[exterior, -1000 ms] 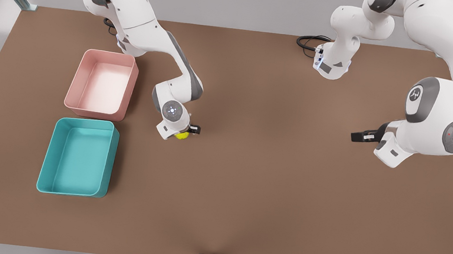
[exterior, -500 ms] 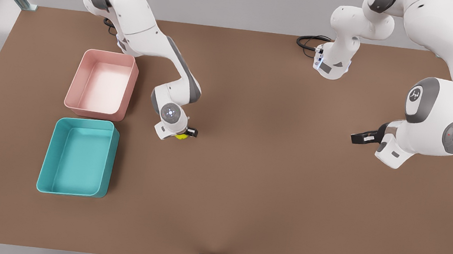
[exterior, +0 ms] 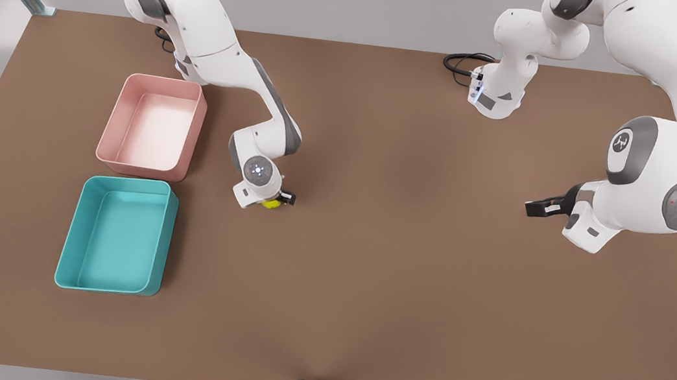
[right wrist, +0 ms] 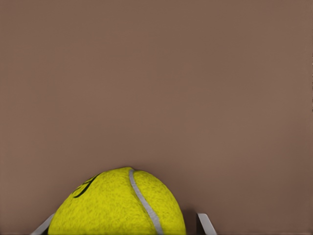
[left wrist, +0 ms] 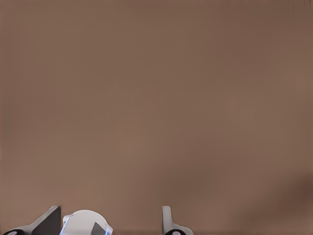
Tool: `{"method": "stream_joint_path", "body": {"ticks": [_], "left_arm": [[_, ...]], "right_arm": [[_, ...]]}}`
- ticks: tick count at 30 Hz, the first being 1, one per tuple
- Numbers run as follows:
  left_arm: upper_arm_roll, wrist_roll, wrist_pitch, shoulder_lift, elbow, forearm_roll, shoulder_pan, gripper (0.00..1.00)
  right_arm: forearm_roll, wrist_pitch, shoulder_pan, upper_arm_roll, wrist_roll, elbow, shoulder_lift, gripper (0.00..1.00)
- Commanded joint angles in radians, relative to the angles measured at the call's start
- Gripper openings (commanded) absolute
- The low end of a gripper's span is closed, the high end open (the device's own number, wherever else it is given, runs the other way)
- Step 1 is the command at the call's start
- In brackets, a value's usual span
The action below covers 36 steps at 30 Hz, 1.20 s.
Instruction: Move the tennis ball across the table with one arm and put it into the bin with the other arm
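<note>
Front view first: the right gripper (exterior: pixel 275 200) sits low at center-left of the frame, its fingers open around the tennis ball (exterior: pixel 271 203) down at the table (exterior: pixel 405 277). The teal bin (exterior: pixel 116 235) is in the lower left — well apart from the ball — with a pink tray (exterior: pixel 152 126) just above it. The left gripper (exterior: pixel 539 206) hangs at the right side, waiting.

Left wrist view: bare table (left wrist: pixel 156 98), fingers (left wrist: pixel 167 220) spread apart, holding nothing.

Right wrist view: the ball (right wrist: pixel 120 205) sits bottom center between both fingertips (right wrist: pixel 205 224) — not yet clamped.
</note>
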Motion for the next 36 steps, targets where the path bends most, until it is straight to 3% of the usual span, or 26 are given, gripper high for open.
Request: {"method": "stream_joint_path", "body": {"ticks": [1, 3, 6, 9, 18, 22, 29, 33, 34, 35, 36], "left_arm": [[0.000, -0.025, -0.001, -0.001, 0.000, 0.001, 0.000, 1.00], [0.000, -0.025, -0.001, -0.001, 0.000, 0.001, 0.000, 1.00], [0.000, -0.025, -0.001, -0.001, 0.002, 0.001, 0.000, 1.00], [0.000, -0.023, -0.001, -0.001, 0.005, 0.001, 0.000, 1.00], [0.000, -0.025, -0.005, -0.001, 0.014, 0.001, -0.002, 1.00], [-0.002, -0.025, -0.005, -0.001, 0.014, -0.001, -0.003, 1.00], [-0.014, 0.033, -0.047, -0.011, 0.023, -0.025, 0.000, 1.00], [-0.014, 0.032, -0.047, -0.011, 0.025, -0.024, 0.000, 1.00], [-0.014, 0.032, -0.047, -0.009, 0.023, -0.024, 0.000, 1.00], [-0.014, 0.032, -0.047, -0.009, 0.023, -0.024, 0.000, 1.00], [-0.014, 0.032, -0.047, -0.009, 0.023, -0.024, 0.000, 1.00]], "right_arm": [[0.000, 0.002, 0.000, 0.001, 0.018, 0.000, -0.001, 1.00], [0.000, 0.003, 0.000, 0.000, 0.018, 0.002, 0.001, 0.97], [0.000, 0.002, 0.000, 0.000, 0.018, 0.011, 0.002, 0.74], [0.000, 0.002, -0.004, 0.000, 0.016, 0.020, 0.002, 0.64], [-0.011, 0.000, -0.011, -0.005, -0.005, 0.019, -0.055, 0.64], [-0.105, -0.003, -0.037, -0.077, -0.157, 0.023, -0.130, 0.64], [-0.235, -0.050, -0.419, -0.096, -0.961, 0.104, -0.173, 0.64], [-0.235, -0.050, -0.550, -0.094, -1.141, 0.106, -0.110, 0.64], [-0.234, -0.050, -0.555, -0.094, -1.138, 0.103, -0.104, 0.69], [-0.221, -0.050, -0.570, -0.092, -1.131, 0.105, -0.091, 1.00], [-0.212, -0.053, -0.572, -0.091, -1.125, 0.106, -0.088, 1.00]]}}
